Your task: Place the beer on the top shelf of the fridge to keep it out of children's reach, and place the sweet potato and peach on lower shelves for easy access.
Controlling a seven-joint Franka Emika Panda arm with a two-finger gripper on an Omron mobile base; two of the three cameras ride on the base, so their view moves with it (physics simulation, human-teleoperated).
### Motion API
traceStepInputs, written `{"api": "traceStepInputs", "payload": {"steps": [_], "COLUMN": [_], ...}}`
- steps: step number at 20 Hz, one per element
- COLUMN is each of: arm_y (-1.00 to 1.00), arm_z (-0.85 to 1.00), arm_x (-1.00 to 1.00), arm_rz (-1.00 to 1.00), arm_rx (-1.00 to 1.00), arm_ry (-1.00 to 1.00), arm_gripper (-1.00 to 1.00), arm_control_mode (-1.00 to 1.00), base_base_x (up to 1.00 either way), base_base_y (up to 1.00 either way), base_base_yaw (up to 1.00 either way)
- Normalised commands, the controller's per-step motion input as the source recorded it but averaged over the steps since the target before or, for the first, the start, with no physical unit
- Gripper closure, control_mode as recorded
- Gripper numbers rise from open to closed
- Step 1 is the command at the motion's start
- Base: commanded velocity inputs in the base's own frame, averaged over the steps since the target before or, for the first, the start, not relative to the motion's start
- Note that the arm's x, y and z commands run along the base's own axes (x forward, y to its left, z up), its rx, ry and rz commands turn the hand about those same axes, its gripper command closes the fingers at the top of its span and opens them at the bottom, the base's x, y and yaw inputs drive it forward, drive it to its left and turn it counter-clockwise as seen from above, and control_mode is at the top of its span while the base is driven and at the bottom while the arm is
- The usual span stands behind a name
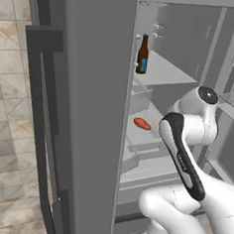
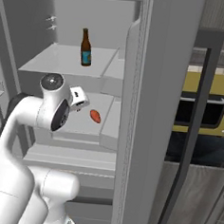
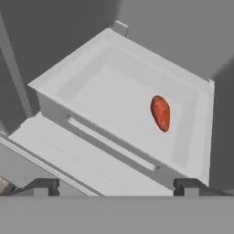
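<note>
The tall grey fridge (image 1: 89,112) stands with its door swung wide, its long dark bar handle (image 1: 38,128) toward the camera in the left base view. Inside the fridge, the slim dark-brown glass beer bottle with the blue-teal label (image 1: 143,54) stands upright on the highest pale-grey shelf panel (image 1: 167,71), near that panel's front edge and around the middle of its width. One level beneath the bottle, the small elongated orange-red sweet potato (image 1: 142,124) lies flat on a wide pale-grey lower shelf (image 2: 80,121); in the hand view it (image 3: 160,113) rests alone on this raised-rim panel (image 3: 91,91), nearer the rim on the right of that view than the one on the left. The two-finger gripper (image 3: 116,186) hovers just in front of this lower shelf, apart from the sweet potato, its dark fingertips (image 3: 43,186) spread wide with nothing between them. Beside the fridge, past its door edge in the right base view, a yellow oven-like appliance (image 2: 205,104) sits above dark cabinets.
</note>
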Motion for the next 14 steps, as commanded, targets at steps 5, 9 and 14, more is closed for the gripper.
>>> {"api": "traceStepInputs", "payload": {"steps": [5, 9, 14], "arm_y": [0.00, 0.00, 0.05], "arm_z": [0.10, 0.59, 0.74], "arm_x": [-0.98, -0.81, -0.69], "arm_rz": [0.00, -0.02, -0.12], "arm_rx": [0.25, 0.15, 0.00], "arm_ry": [0.02, 0.00, 0.05], "arm_gripper": [-1.00, -1.00, -1.00], "arm_control_mode": [-1.00, -1.00, -1.00], "base_base_x": [0.00, 0.00, 0.00], "base_base_y": [0.00, 0.00, 0.00], "base_base_yaw": [0.00, 0.00, 0.00]}}
